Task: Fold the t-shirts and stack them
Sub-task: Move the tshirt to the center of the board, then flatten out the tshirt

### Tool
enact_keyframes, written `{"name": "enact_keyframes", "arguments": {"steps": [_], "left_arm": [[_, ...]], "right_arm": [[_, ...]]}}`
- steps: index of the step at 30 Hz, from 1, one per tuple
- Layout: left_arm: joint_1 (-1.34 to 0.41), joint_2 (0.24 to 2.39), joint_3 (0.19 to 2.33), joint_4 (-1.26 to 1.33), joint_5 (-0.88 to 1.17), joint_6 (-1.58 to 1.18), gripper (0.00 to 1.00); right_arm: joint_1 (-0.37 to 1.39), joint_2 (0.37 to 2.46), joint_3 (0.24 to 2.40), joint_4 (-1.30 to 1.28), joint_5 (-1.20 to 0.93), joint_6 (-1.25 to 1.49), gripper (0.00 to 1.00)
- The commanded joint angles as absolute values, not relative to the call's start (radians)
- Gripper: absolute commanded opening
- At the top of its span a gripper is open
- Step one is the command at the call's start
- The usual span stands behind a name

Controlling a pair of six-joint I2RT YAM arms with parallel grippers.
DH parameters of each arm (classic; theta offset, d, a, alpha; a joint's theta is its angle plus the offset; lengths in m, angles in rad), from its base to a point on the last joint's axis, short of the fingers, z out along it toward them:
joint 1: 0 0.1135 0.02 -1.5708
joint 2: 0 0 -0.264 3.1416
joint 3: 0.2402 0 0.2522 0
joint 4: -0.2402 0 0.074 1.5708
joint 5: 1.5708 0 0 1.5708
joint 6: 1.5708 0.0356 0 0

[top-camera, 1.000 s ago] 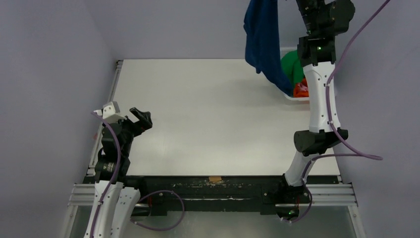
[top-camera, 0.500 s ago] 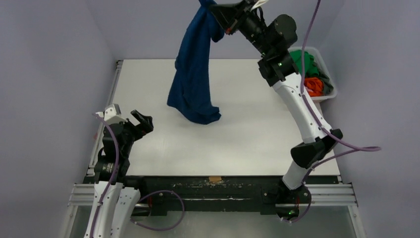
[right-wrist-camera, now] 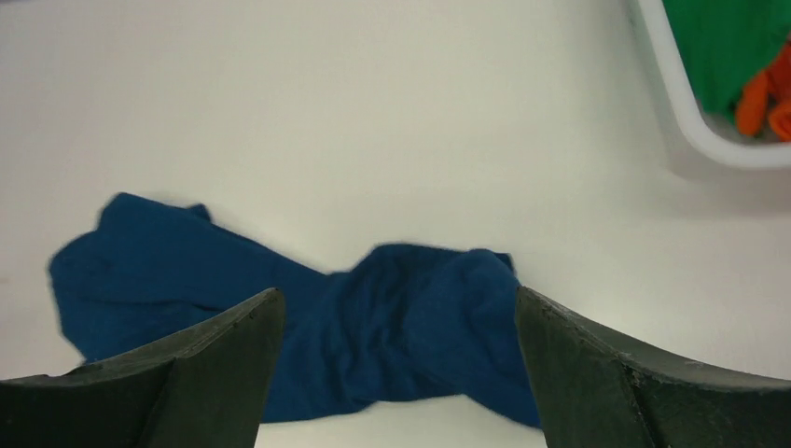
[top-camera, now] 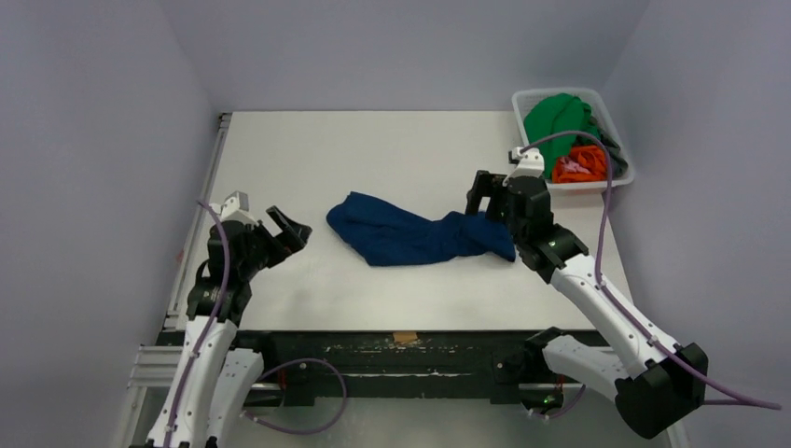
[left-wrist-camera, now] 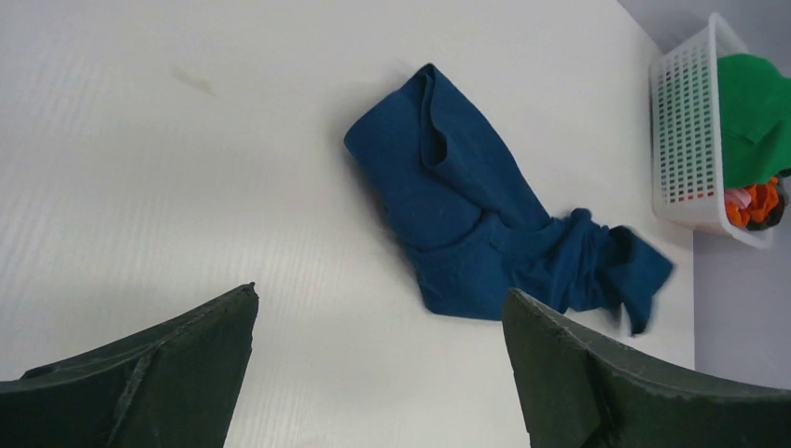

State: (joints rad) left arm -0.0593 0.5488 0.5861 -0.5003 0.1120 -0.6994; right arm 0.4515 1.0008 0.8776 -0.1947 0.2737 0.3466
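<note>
Table | navy shirt crumpled, R end beside spread R claw

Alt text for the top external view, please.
A navy blue t-shirt lies crumpled on the white table between the open left claw and the open right claw. A white basket at the far right holds a green shirt and an orange shirt.

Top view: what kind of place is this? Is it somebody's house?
Likely a robot lab bench, not a house: left arm and right arm fixed to a white table, blank walls, shirts in a basket.
</note>
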Motion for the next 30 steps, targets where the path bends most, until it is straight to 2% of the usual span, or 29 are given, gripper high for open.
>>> {"name": "enact_keyframes", "arguments": {"steps": [1, 4, 7, 10, 17, 25, 30], "left_arm": [[-0.069, 0.747, 0.571, -0.289, 0.271, -0.761, 1.0], [-0.123, 0.94, 0.685, -0.283, 0.247, -0.735, 1.0], [-0.223, 1.154, 0.853, -0.367, 0.14, -0.681, 1.0], [-0.275, 1.329, 0.995, -0.421, 0.117, -0.64, 1.0], [-0.326, 1.59, 1.163, -0.476, 0.11, -0.617, 0.91], [-0.368, 1.729, 1.221, -0.453, 0.104, -0.646, 0.74], [-0.384, 1.782, 1.262, -0.465, 0.099, -0.649, 0.56]], "right_arm": [[0.45, 0.967, 0.835, -0.218, 0.479, 0.414, 0.92], [0.451, 0.996, 0.836, -0.214, 0.48, 0.428, 0.91], [0.451, 1.038, 0.838, -0.253, 0.558, 0.441, 0.91], [0.449, 1.078, 0.831, -0.271, 0.612, 0.478, 0.91], [0.418, 1.147, 0.808, -0.302, 0.689, 0.577, 0.92], [0.26, 1.201, 0.77, -0.262, 0.508, 0.651, 0.91], [0.252, 1.258, 0.784, -0.277, 0.521, 0.666, 0.9]]}}
